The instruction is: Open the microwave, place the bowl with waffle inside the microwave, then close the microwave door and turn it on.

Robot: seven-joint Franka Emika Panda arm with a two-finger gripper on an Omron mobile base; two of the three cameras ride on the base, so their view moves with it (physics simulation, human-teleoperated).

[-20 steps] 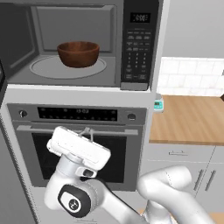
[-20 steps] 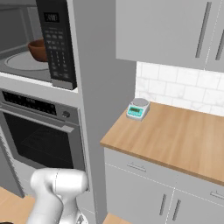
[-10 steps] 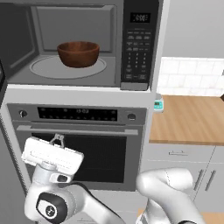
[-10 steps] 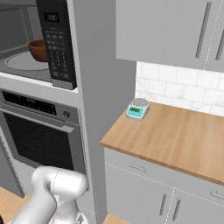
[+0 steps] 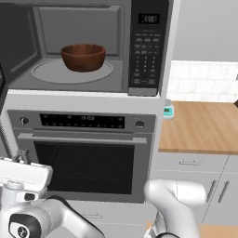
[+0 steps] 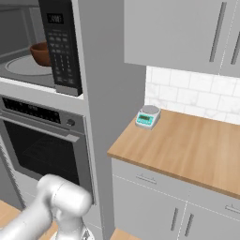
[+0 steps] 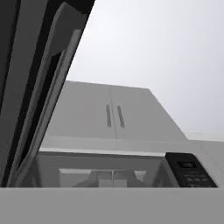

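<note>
Since the earlier frames we see the arm's hand sink from in front of the wall oven [image 5: 88, 155] toward the lower left of the left base view; the bowl with waffle [image 5: 83, 56] has stayed where it was.

We take the microwave [image 5: 88, 46] as our landmark. Its cavity stands open, and the bowl with waffle sits upright on the round turntable [image 5: 72, 72] at the cavity's middle, rim upward. The bowl is round, so it shows no long axis. The waffle is hidden below the bowl's rim from both base views. In the right base view the keypad panel [image 6: 62, 47] covers most of the bowl, leaving only its left part.

The microwave door [image 7: 39, 96] is swung open at the microwave's left. In the left base view it is cut off by the frame edge, leaving a dark sliver; in the hand view, which looks up from below the microwave, we see its dark edge and grey inner frame running steeply, long axis near vertical.

We cannot make out the fingertips of the gripper [image 5: 21, 157]: only a small dark part rises above the white hand, below the microwave and level with the oven door. The jaws are fully closed, with nothing seen between them.

A small scale [image 6: 147, 116] sits on the wooden counter [image 6: 187, 145], to the microwave's lower right.
</note>
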